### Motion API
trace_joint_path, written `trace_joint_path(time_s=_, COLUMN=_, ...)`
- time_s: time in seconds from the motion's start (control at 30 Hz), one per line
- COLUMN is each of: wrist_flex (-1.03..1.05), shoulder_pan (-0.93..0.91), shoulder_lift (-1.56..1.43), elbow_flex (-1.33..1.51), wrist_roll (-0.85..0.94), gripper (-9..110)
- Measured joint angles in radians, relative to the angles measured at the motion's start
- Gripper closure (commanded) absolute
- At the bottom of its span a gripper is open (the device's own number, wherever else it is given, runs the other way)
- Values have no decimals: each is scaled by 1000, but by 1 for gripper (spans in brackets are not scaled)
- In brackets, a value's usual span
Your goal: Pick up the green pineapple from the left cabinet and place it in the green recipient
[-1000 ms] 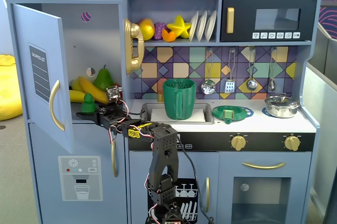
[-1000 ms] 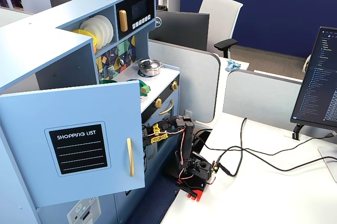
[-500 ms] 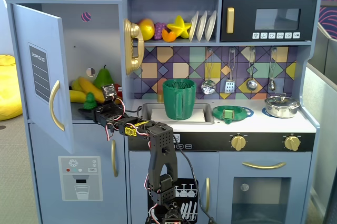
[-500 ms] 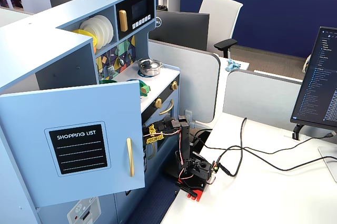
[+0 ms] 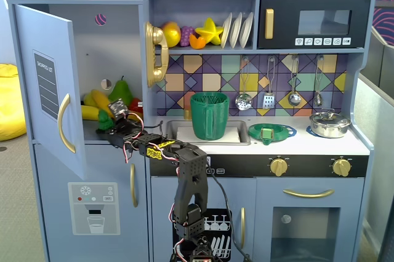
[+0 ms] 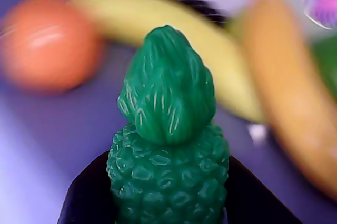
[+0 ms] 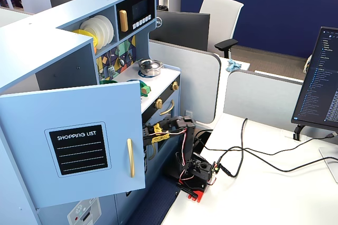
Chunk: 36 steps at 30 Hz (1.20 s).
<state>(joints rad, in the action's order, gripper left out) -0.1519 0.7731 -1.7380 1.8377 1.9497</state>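
Note:
The green pineapple [image 6: 168,145] fills the middle of the wrist view, leafy top pointing away, its bumpy body held between my two black jaws, which press on its left and right sides. My gripper [image 6: 168,163] is shut on it. In a fixed view my gripper [image 5: 112,125] reaches into the open left cabinet [image 5: 92,47] just above its shelf, with the pineapple [image 5: 104,121] at its tip. The green recipient [image 5: 209,114] stands in the sink to the right. In the other fixed view the cabinet door [image 7: 74,146] hides my gripper and the pineapple.
On the shelf behind the pineapple lie a banana [image 6: 158,24], an orange-red fruit [image 6: 47,40] and a yellow-orange fruit [image 6: 284,77]; a dark green pear [image 5: 121,91] stands at the back. The open door [image 5: 43,77] hangs at the left. A green strainer [image 5: 271,131] and a pot [image 5: 329,123] sit on the counter.

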Motion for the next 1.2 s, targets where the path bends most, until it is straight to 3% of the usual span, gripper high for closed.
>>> trace_joint_path(time_s=0.3, wrist_flex=258, shoulder_pan=71, shoulder_lift=-480, elbow_flex=218, wrist_roll=92, gripper=101)
trace_joint_path(time_s=0.47, wrist_flex=476, shoulder_pan=38, shoulder_lift=-776, elbow_flex=265, wrist_roll=98, gripper=101)
trace_joint_path(time_s=0.63, wrist_flex=675, shoulder_pan=-117, shoulder_lift=-962, elbow_flex=230, wrist_roll=55, gripper=101)
trace_joint_path(time_s=0.93, wrist_flex=785, shoulder_pan=-618, shoulder_lift=-819, elbow_flex=-35, wrist_roll=-235, gripper=101)
trace_joint_path(time_s=1.2, wrist_flex=699, shoulder_pan=-772, shoulder_lift=-456, elbow_flex=-261, wrist_roll=-285, gripper=101)
